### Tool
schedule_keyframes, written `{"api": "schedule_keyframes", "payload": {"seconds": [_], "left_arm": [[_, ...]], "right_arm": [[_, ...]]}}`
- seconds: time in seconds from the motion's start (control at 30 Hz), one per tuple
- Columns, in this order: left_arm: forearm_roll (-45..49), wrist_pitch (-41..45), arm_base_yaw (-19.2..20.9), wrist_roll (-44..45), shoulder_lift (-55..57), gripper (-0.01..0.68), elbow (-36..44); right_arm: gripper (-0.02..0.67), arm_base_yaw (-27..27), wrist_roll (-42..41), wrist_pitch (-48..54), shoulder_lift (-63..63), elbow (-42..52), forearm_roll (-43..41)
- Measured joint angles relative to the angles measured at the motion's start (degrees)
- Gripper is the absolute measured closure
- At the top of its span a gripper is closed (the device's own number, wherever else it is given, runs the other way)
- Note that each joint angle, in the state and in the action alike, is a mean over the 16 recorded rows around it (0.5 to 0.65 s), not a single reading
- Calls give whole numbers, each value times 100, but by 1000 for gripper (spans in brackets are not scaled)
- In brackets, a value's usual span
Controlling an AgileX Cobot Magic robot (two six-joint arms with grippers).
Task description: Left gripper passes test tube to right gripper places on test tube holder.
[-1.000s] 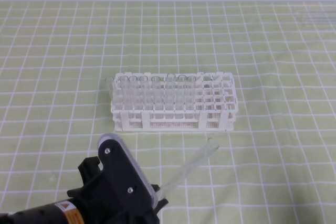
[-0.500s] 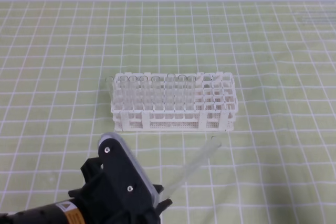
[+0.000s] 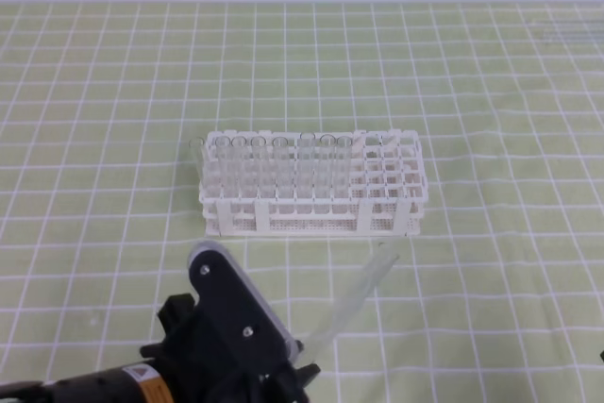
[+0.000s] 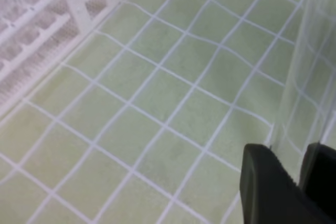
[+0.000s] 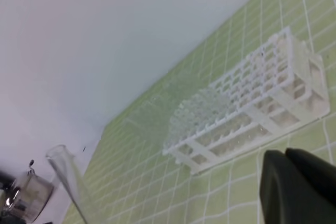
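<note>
At the bottom left of the exterior high view, my left gripper (image 3: 300,365) is shut on the lower end of the test tube (image 3: 357,292). The clear tube slants up and to the right, and its open rim hangs just in front of the test tube holder (image 3: 311,219). In the left wrist view the tube (image 4: 304,72) rises from between the two black fingers (image 4: 268,187). The white holder (image 5: 252,108) stands at mid-table, with several clear tubes in its left part. My right gripper (image 5: 286,156) shows its fingers pressed together with nothing between them. The held tube (image 5: 68,182) appears at the lower left of that view.
A green cloth with a white grid (image 3: 491,92) covers the table up to a pale wall at the back. One corner of the holder (image 4: 47,30) fills the upper left of the left wrist view. The holder's right-hand holes (image 3: 396,162) have no tubes in them.
My left gripper has shifted a little right in the view. The held tube now stands steeper, with its rim still in front of the holder.
</note>
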Motion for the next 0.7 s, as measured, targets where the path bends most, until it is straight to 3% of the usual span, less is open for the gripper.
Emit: {"api": "schedule_keyframes", "payload": {"seconds": [0.4, 0.53, 0.7], "left_arm": [[83, -716, 2, -324, 280, 538, 0], [108, -886, 1, -333, 296, 538, 0], [112, -1059, 2, -387, 298, 539, 0]], "right_arm": [[648, 0, -2145, 901, 825, -1040, 896], [592, 0, -2756, 1215, 1371, -1508, 1104], [463, 0, -3427, 1636, 2039, -1947, 1315]]}}
